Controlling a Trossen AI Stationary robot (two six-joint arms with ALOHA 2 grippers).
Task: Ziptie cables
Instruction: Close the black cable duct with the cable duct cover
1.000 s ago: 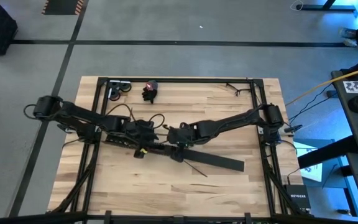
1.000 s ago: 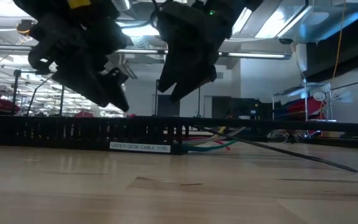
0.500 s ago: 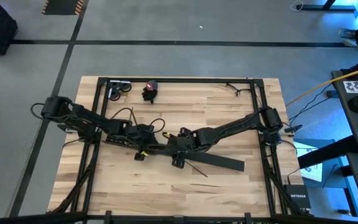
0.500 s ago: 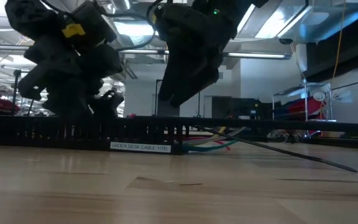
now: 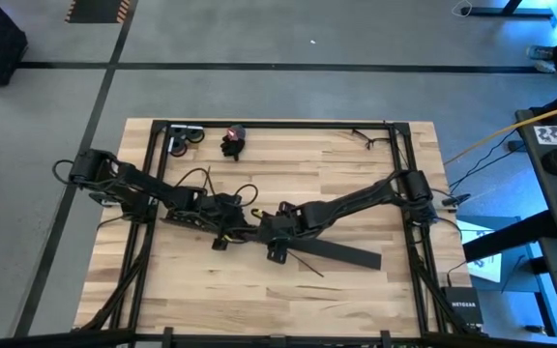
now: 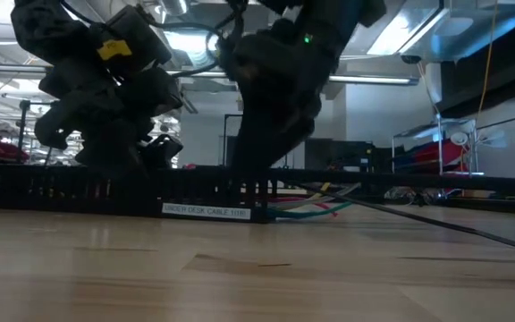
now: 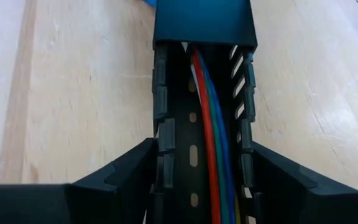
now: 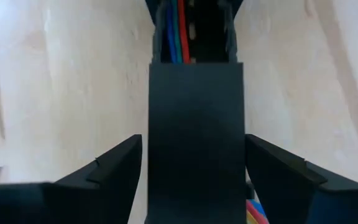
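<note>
Pale wood table mid-frame, grey floor above. Both grippers, left and right, spread astride bar holding cables.

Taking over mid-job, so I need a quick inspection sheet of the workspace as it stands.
Surface: pale wooden table, black frame.
Job's things: red, green and blue cables lying inside the long black slotted bar; thin dark zip-tie strip beside it.
Clutter: small black-and-red object at the far edge.
Grippers: left gripper and right gripper straddle the bar, fingers apart.
Cables: see above.
Surroundings: grey floor, workshop behind.
</note>
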